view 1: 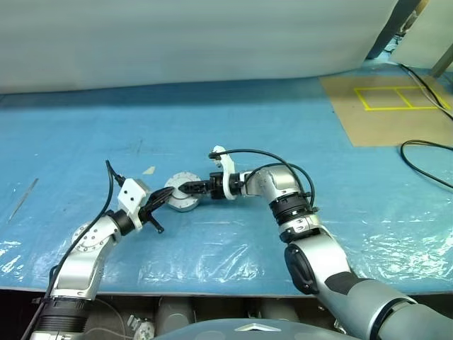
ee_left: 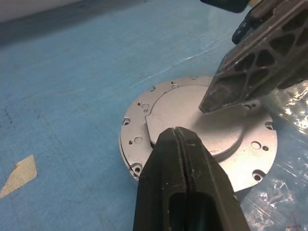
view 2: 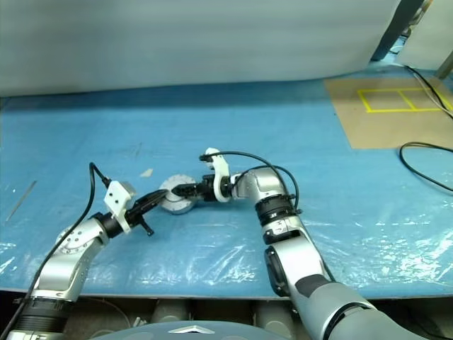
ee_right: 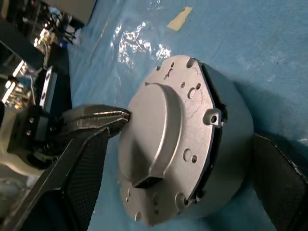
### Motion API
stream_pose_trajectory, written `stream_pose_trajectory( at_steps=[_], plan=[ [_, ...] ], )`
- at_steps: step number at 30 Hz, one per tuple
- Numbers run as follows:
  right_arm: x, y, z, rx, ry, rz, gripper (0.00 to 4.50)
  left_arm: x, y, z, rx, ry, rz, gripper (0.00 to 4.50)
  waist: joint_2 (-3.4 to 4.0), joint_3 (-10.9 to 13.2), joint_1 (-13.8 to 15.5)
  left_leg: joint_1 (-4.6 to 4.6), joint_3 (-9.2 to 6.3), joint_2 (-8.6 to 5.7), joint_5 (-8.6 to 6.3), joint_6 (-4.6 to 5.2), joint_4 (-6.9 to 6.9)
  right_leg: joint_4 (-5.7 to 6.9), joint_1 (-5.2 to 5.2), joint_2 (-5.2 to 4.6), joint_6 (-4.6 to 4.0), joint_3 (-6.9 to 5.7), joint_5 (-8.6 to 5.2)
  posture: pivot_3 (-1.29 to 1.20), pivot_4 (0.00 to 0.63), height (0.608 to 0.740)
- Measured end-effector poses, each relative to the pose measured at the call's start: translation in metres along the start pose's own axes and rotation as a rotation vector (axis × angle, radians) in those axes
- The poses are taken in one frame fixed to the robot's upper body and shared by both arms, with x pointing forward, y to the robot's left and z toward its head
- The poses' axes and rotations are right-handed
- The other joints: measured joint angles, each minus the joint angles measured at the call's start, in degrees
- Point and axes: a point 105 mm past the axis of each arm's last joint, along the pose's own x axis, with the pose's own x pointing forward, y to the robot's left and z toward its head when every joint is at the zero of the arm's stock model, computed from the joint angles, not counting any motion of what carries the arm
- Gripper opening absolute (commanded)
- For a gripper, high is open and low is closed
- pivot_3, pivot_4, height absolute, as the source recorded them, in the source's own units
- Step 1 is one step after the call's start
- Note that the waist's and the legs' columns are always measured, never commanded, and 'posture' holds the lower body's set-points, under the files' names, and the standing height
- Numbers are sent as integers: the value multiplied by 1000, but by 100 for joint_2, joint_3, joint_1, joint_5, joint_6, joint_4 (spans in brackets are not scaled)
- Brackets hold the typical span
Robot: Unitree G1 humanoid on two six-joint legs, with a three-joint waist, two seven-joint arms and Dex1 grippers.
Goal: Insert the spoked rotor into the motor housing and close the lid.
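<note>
Grey metal sits at the middle of the blue plastic sheet (view 1: 297,134): the motor housing (ee_right: 231,154) with the lid (ee_right: 166,139) already lying on top of it, plain outer face up, so we judge the spoked rotor to be inside, though we cannot see it. Our left gripper (ee_left: 179,144), reaching in from the near left, has its two fingers pressed together into one blunt tip that rests on the near edge of the lid's raised centre, which reads to us as a way of pinning the lid flat while the other arm works. Our right gripper (view 1: 188,189) comes in from the right with its fingers spread wide, one finger (ee_left: 240,82) just above the top of the lid and the other (ee_right: 284,178) down beside the housing wall, so the stack sits between them without being squeezed. We take this as lining up to press or seat the lid; a gap shows along part of the rim, so it may not be fully home. A scrap of tape (ee_left: 18,175) lies on the sheet to the left
</note>
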Motion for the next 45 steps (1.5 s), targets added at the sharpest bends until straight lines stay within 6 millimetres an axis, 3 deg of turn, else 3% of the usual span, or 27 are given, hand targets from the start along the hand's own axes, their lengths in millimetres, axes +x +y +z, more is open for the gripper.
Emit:
stream_pose_trajectory(
  at_steps=[6, 8, 16, 23, 26, 35, 41, 45],
  plan=[
    [-2, -3, 1, 121, -23, 11, 2331, -1, 3, 0, 5, -1, 12, 0, 0, 0, -6, -4, 4, 1, 0, -2, -3, -1, -9, 2, 0, 1, 0, 0, 150, 740],
    [-2, 0, 4, 121, -32, 28, 1991, -1, 4, 2, 11, -6, 20, 0, 1, 0, -4, -3, 4, 8, -1, -4, -5, 1, -9, 9, -1, -1, 0, 0, 150, 740],
    [-2, 2, 6, 146, -44, 50, 1885, -1, 6, 3, 14, -15, 36, 0, 1, 0, 5, -2, 5, 13, -2, -6, -4, 0, -8, 13, -3, -1, -1, 0, 150, 740],
    [-1, -3, 9, 275, -98, 51, 1841, -2, 12, 2, 10, -18, 77, 0, 1, 0, 2, -4, 6, 20, -1, -6, -4, 1, -11, 20, -4, -1, -1, 0, 150, 740],
    [-1, -6, 10, 273, -103, 26, 1338, -2, 13, 1, 12, -18, 81, 0, 1, 0, 8, -1, 7, 20, -1, -7, -2, 0, -12, 19, -4, -2, 0, 0, 150, 740],
    [1, -3, 9, 192, -81, 12, 1340, -3, 16, 1, 3, -27, 100, 0, 1, 0, 7, -5, 8, 21, -1, -7, -2, 2, -10, 20, -4, -2, 0, 0, 150, 740],
    [0, -9, 16, 263, -170, 18, 1340, -3, 31, -2, -190, -109, 227, 0, -2, 3, 15, -11, 10, 27, -1, -7, 2, 4, -20, 27, -9, -2, 2, 0, 150, 740],
    [-9, -20, 33, 384, -303, 17, 1340, -18, 54, 2, -326, -212, 366, 0, -26, 20, 42, -37, 5, 26, 0, -7, 24, 10, -46, 27, -9, -3, 6, 0, 150, 740]
  ],
)
